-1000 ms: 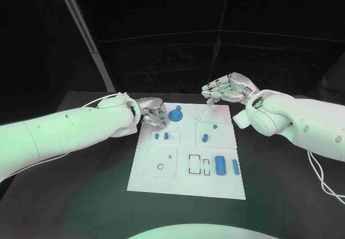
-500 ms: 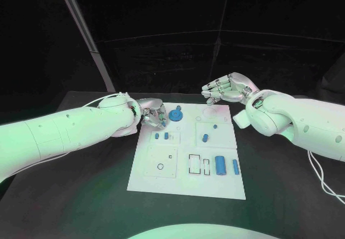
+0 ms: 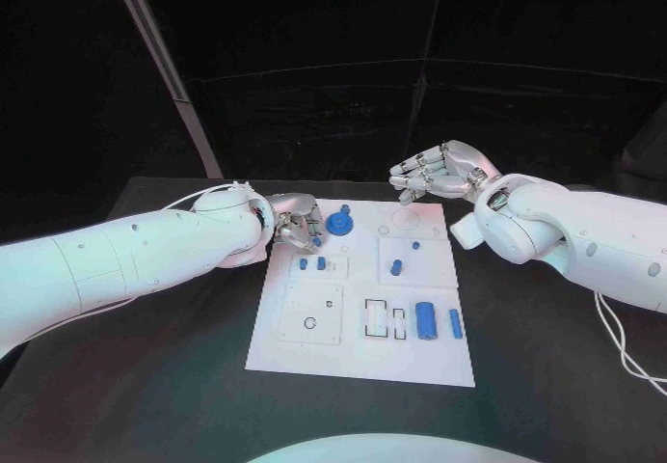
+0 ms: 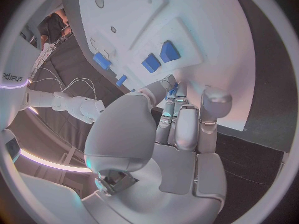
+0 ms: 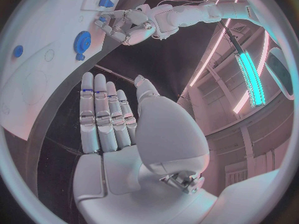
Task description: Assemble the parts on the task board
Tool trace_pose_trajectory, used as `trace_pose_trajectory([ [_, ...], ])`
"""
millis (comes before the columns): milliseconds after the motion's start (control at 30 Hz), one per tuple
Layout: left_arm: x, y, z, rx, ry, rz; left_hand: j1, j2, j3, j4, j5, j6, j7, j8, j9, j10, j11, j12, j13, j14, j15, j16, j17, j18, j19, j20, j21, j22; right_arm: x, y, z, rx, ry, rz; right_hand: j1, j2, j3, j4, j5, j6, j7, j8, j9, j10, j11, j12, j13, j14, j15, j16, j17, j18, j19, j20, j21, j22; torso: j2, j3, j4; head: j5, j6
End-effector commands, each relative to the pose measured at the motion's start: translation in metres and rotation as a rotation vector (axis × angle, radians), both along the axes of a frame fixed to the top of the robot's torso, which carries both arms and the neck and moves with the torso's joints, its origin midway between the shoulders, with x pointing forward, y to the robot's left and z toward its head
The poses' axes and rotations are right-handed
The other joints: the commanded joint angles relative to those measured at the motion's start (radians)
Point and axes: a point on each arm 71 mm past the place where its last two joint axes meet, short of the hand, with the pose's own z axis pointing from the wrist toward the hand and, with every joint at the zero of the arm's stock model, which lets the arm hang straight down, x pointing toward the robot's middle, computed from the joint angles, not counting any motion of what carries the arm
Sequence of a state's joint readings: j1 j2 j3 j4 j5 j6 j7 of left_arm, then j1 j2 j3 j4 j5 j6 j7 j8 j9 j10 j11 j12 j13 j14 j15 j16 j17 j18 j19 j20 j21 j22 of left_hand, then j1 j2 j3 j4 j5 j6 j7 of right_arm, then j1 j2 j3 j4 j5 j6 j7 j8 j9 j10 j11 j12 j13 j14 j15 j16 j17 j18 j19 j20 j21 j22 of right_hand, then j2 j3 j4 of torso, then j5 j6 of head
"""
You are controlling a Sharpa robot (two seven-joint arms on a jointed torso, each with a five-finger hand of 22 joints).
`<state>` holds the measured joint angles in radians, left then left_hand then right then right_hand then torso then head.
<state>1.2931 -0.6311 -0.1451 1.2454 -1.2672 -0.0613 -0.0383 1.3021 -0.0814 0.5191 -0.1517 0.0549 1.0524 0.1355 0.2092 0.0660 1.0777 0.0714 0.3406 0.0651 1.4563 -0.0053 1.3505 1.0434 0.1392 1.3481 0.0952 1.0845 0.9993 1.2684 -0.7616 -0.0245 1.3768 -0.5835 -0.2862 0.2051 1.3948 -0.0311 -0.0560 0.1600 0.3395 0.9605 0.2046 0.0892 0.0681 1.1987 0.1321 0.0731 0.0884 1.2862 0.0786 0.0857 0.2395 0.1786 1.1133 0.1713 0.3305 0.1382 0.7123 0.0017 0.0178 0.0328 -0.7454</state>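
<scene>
The white task board (image 3: 359, 338) lies in the middle of the black table. My left hand (image 3: 295, 224) is at its far left corner, next to a blue gear (image 3: 343, 224). Its fingers (image 4: 177, 119) are curled together and pinch a small blue part (image 4: 174, 87) just above the board (image 4: 206, 30). My right hand (image 3: 438, 172) hovers above the board's far edge with fingers (image 5: 102, 114) bent and close together, holding nothing. In the right wrist view the left hand (image 5: 127, 25) sits beside the gear (image 5: 82, 40).
Two small blue pieces (image 3: 311, 262) stand in a panel near the left hand. A blue peg (image 3: 395, 267) is in the middle right panel. A blue cylinder (image 3: 425, 321) and a narrow bar (image 3: 455, 324) lie at the near right. A slanted pole (image 3: 173, 87) rises behind the table.
</scene>
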Motion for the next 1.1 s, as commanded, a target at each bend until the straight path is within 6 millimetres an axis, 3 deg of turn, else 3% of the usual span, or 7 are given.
trace_pose_trajectory([
  [33, -0.0017, -0.0027, 0.0005, -0.008, -0.006, -0.017, -0.005, -0.002, 0.007, 0.0, -0.005, 0.007, 0.0, 0.0, 0.001, 0.01, 0.001, -0.004, 0.001, 0.0, -0.004, -0.002, -0.001, -0.015, 0.003, -0.002, 0.006, 0.002, -0.0004, 0.0015, 0.0016, 0.005, -0.007, 0.012, -0.001, 0.012, 0.0, -0.005, 0.001, -0.009, 0.0, 0.006, 0.001, -0.007, 0.002, -0.001, -0.001, -0.007, -0.002, -0.005, -0.001, 0.004, 0.001, 0.009, -0.004, -0.002, 0.0, 0.0, 0.0001, 0.0, -0.001],
  [400, -0.0018, -0.0019, 0.0002, -0.004, -0.004, -0.01, -0.007, -0.006, 0.004, -0.001, -0.005, 0.007, 0.001, -0.002, 0.001, 0.011, 0.001, -0.006, 0.001, 0.0, -0.005, -0.003, -0.003, -0.015, 0.003, -0.002, 0.006, 0.003, -0.0001, 0.0017, 0.0015, 0.005, -0.006, 0.013, -0.001, 0.012, 0.0, -0.005, 0.001, -0.009, 0.0, 0.006, 0.001, -0.007, 0.002, -0.001, -0.001, -0.007, -0.002, -0.005, -0.001, 0.004, 0.001, 0.009, -0.004, -0.002, 0.0, 0.0002, 0.0, 0.0, -0.001],
  [733, -0.0011, 0.0, -0.0013, 0.003, 0.015, 0.011, -0.03, -0.037, -0.017, 0.0, -0.005, -0.043, 0.011, -0.039, -0.003, -0.033, 0.015, -0.033, -0.001, -0.008, 0.006, -0.011, -0.028, -0.013, -0.008, 0.004, -0.009, -0.009, 0.0, 0.0019, 0.0013, 0.005, -0.004, 0.014, -0.001, 0.012, -0.001, -0.006, 0.0, -0.009, 0.001, 0.007, 0.001, -0.008, 0.003, -0.001, -0.002, -0.008, -0.002, -0.005, -0.001, 0.004, 0.001, 0.009, -0.005, -0.002, 0.0, 0.0003, 0.0003, -0.001, -0.002],
  [1100, -0.0007, 0.0011, -0.001, 0.0, 0.012, 0.018, -0.032, -0.043, -0.025, -0.001, -0.004, -0.053, 0.012, -0.05, -0.002, -0.052, 0.019, -0.039, 0.0, -0.011, 0.009, -0.013, -0.035, -0.012, -0.012, 0.007, -0.014, -0.013, 0.0002, 0.0018, 0.0011, 0.004, -0.002, 0.014, -0.001, 0.012, -0.001, -0.006, 0.0, -0.009, 0.001, 0.007, 0.001, -0.008, 0.003, -0.001, -0.002, -0.008, -0.002, -0.005, -0.001, 0.004, 0.001, 0.009, -0.005, -0.002, 0.0, 0.0001, 0.0002, -0.001, -0.003],
])
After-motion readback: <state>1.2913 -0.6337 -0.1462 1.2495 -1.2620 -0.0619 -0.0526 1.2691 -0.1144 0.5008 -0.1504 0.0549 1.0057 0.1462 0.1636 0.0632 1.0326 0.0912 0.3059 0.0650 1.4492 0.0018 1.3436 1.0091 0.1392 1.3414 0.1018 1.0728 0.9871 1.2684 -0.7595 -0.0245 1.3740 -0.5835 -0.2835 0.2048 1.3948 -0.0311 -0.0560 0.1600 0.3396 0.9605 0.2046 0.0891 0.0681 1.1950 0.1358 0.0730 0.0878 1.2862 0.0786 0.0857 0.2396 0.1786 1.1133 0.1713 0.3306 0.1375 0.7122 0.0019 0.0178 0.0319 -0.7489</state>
